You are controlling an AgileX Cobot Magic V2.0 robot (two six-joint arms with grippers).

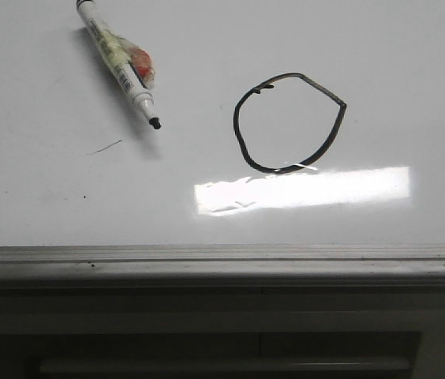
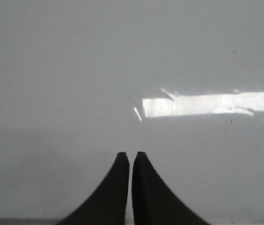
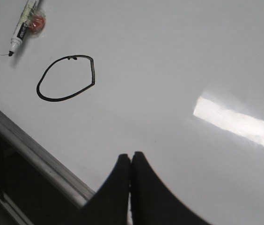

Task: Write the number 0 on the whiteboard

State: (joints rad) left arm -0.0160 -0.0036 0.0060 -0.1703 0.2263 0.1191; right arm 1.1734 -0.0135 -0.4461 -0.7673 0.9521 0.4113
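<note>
One black loop, the number 0 [image 1: 289,122], is drawn on the whiteboard [image 1: 380,55], and both end effectors hang over the board with nothing in them.

From the right end effector [image 3: 131,159], whose fingers are pressed together with no gap between the tips, the number 0 [image 3: 66,78] lies well ahead and off to one side, closed, rounded on one flank and angular at one corner. Farther off lies a marker [image 3: 23,26], uncapped, flat on the whiteboard [image 3: 169,56], apart from the loop. A faint stray stroke [image 1: 104,148] lies near the marker [image 1: 120,63] tip. The left end effector [image 2: 131,157] also has its fingers together, with only bare whiteboard [image 2: 76,70] and a bright light reflection [image 2: 207,104] ahead of it. The grey edge rail [image 1: 222,257] borders the board.
</note>
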